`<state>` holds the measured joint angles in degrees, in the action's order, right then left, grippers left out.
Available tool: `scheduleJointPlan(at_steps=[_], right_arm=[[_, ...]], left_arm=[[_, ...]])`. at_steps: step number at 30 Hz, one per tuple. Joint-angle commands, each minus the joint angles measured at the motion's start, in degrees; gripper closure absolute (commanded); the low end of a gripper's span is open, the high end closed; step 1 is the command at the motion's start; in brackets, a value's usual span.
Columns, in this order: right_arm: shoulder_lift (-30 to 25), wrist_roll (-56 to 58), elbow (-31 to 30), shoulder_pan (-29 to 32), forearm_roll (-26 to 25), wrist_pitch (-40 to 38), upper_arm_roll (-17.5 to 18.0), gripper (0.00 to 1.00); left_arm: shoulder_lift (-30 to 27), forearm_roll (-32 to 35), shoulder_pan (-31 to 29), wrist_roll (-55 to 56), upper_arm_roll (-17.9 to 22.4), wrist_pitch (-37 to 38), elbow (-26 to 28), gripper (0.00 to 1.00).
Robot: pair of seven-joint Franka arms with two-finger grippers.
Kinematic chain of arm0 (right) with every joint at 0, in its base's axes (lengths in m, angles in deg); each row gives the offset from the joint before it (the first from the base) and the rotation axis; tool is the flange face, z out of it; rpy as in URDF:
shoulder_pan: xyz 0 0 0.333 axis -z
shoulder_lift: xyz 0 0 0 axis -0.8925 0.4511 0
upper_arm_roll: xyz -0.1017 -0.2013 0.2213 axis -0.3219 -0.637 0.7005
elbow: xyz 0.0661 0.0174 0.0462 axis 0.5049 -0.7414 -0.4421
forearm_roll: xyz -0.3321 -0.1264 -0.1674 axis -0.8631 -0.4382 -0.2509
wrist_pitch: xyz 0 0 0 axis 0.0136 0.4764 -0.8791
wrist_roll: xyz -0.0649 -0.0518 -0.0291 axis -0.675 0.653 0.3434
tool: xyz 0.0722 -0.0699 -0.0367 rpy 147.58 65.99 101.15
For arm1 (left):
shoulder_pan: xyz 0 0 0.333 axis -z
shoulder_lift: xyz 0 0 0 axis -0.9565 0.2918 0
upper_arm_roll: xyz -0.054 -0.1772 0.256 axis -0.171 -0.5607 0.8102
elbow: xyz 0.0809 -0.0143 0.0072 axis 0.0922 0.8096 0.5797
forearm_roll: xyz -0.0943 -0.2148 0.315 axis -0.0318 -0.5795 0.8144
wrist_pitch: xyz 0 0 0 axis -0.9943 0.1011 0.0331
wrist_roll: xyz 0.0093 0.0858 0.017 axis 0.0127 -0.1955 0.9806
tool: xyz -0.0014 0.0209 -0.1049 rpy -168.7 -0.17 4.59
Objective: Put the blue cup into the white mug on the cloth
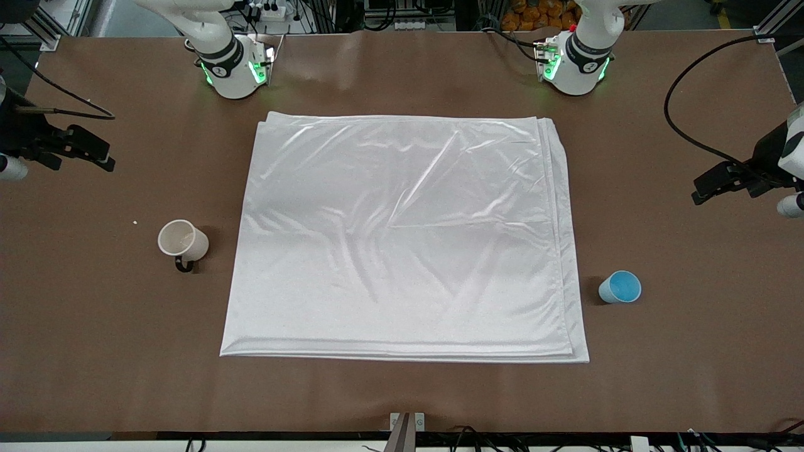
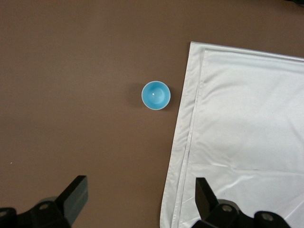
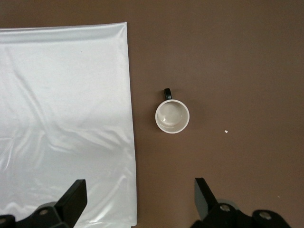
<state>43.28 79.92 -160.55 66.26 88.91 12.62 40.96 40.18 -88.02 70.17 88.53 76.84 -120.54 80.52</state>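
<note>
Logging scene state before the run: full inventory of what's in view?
cloth: 1, shiny white, folded in layers, flat on the middle of the table.
white mug: 1, cream-white with black handle, upright on the bare table beside the cloth, toward the right arm's end.
blue cup: 1, light blue, upright on the bare table beside the cloth, toward the left arm's end, nearer the front camera than the mug.
table: 1, brown.
left gripper: 1, black fingers open, above the blue cup, waiting.
right gripper: 1, black fingers open, above the white mug, waiting.
</note>
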Motion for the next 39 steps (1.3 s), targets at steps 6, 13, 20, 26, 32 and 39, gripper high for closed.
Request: scheduleJointPlan(at_steps=[6, 13, 20, 26, 32, 39], right_arm=[[-0.03, -0.09, 0.24, 0.7, 0.87, -0.39, 0.3, 0.0], [-0.03, -0.09, 0.33, 0.7, 0.78, -0.47, 0.3, 0.0], [0.58, -0.26, 0.15, 0.7, 0.78, -0.47, 0.3, 0.0], [0.67, -0.26, -0.46, 0.7, 0.78, -0.56, 0.3, 0.0], [4.09, -1.05, -0.29, 1.58, 0.43, 0.23, 0.3, 0.0], [12.96, -0.44, 2.52, 3.34, 0.08, 5.15, 0.3, 0.0]], left_arm=[[-0.25, -0.57, -0.12, -3.5, 0.16, -0.34, 0.1, 0.0], [0.36, -0.65, -0.21, -3.59, 0.16, -0.34, 0.1, 0.0], [3.26, -1.27, -1.61, -3.59, 0.16, -0.69, 0.1, 0.0], [7.47, -0.74, -2.23, -3.5, 0.16, -4.02, 0.54, 0.0], [11.25, -0.65, -2.23, -3.15, 0.16, -8.51, 1.51, 0.0], [16.7, -0.65, -3.28, -3.15, 0.16, -15.88, 3.96, 0.0]])
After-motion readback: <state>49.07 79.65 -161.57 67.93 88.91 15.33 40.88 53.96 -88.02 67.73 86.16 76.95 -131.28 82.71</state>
